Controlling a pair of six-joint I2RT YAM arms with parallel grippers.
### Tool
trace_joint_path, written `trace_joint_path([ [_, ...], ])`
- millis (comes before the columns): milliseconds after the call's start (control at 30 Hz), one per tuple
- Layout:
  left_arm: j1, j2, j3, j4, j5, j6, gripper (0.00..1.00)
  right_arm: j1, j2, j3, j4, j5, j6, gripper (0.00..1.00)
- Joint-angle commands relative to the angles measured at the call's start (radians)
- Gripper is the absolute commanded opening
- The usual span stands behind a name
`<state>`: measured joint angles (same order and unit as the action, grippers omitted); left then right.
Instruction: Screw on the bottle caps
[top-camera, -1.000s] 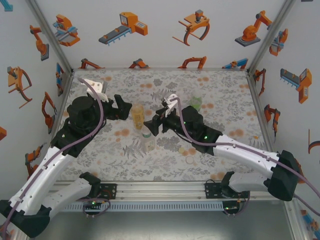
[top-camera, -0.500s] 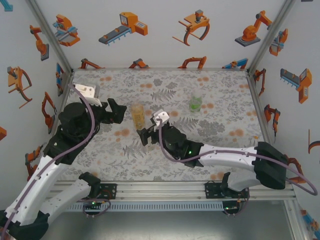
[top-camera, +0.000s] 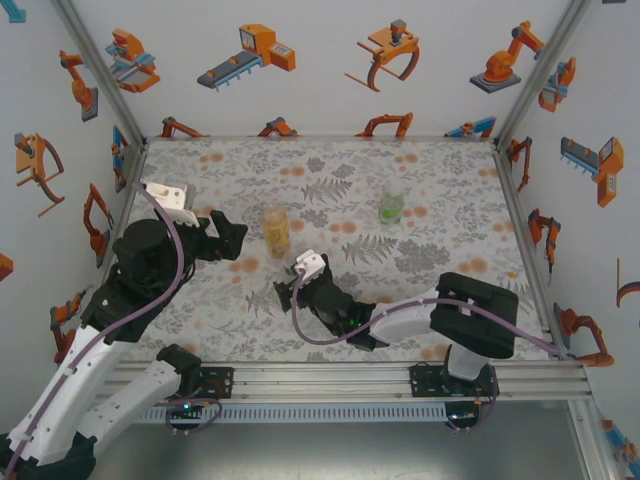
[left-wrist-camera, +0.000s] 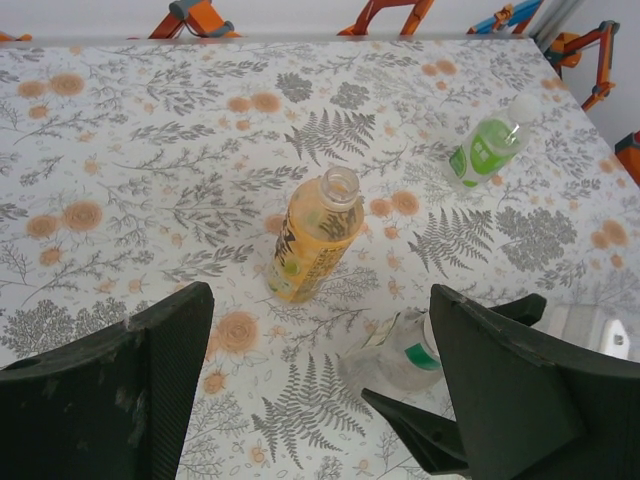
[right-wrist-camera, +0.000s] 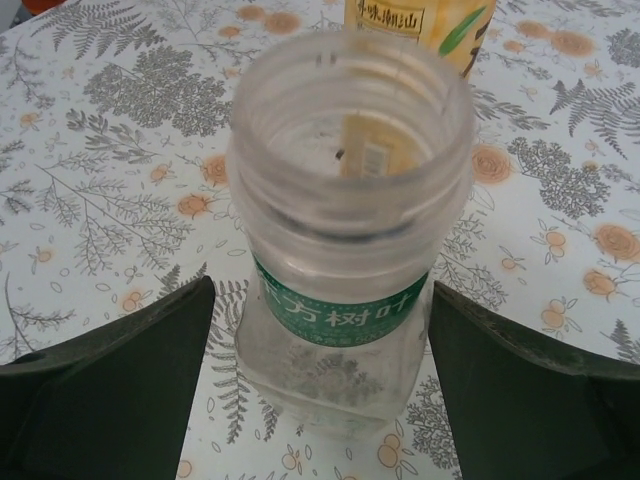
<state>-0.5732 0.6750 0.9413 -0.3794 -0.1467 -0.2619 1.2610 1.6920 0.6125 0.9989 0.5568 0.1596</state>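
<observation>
Floral-patterned table (top-camera: 450, 180), enclosed by white walls (top-camera: 320, 90) printed with orange robot drawings. Three bottles are shown upright. The yellow bottle (top-camera: 276, 230) is placed left of centre, its neck uncapped. The green bottle (top-camera: 391, 207) is set farther right, well apart from the others, and no cap is seen on its neck. The colourless bottle (right-wrist-camera: 345, 260), also uncapped, is located near and just right of the yellow one. The right gripper (top-camera: 288, 292) is positioned around the colourless bottle, its jaws spread on either side, with narrow gaps visible. The left gripper (top-camera: 236, 237) is held left of the yellow bottle, jaws wide apart and empty.
</observation>
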Motion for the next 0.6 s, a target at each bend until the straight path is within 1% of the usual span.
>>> trace_joint_path([
  [0,0.007,-0.013,-0.005,-0.005,-0.009,-0.017,0.81,0.005,0.060,-0.015,0.199,0.035,-0.012,0.75],
  [233,0.007,-0.014,0.007,-0.027,-0.002,-0.011,0.81,0.006,0.141,-0.020,0.282,0.053,-0.024,0.69],
  [333,0.007,-0.011,0.009,-0.024,0.003,-0.007,0.81,0.005,0.146,-0.023,0.284,0.053,-0.024,0.65],
  [500,0.007,0.000,0.011,-0.020,0.011,-0.006,0.81,0.006,0.140,-0.030,0.284,0.051,-0.028,0.54],
  [567,0.007,0.004,0.011,-0.016,0.014,-0.006,0.81,0.005,0.131,-0.032,0.284,0.045,-0.035,0.51],
])
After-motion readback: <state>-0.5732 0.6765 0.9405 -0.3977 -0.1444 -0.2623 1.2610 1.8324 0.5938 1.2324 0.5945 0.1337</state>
